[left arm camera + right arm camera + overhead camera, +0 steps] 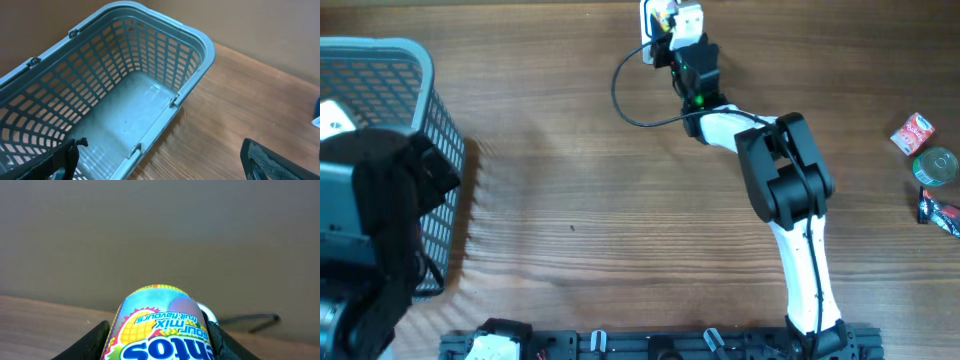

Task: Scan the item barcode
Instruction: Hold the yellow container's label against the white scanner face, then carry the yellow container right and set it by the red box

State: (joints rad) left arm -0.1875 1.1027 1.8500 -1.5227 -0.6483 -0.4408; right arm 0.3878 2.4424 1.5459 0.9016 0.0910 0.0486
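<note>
The item is a small Mentos sour-mix bottle (160, 325) with a bright fruit label. My right gripper (160, 347) is shut on it, with a black finger (92, 342) pressed to each side. In the overhead view the bottle (670, 16) is held at the table's far edge, top centre, at the tip of the outstretched right gripper (676, 32). A white object (647, 28) shows just beside it, too cut off to identify. No barcode is visible. My left gripper (160, 172) hangs open and empty above the grey-blue basket (200, 42), its fingertips (62, 157) wide apart.
The basket (430, 90) stands at the far left, partly hidden by the left arm (370, 230). A black cable (618, 95) loops beside the right arm. At the right edge lie a red packet (912, 133), a green can (936, 166) and a dark wrapper (940, 212).
</note>
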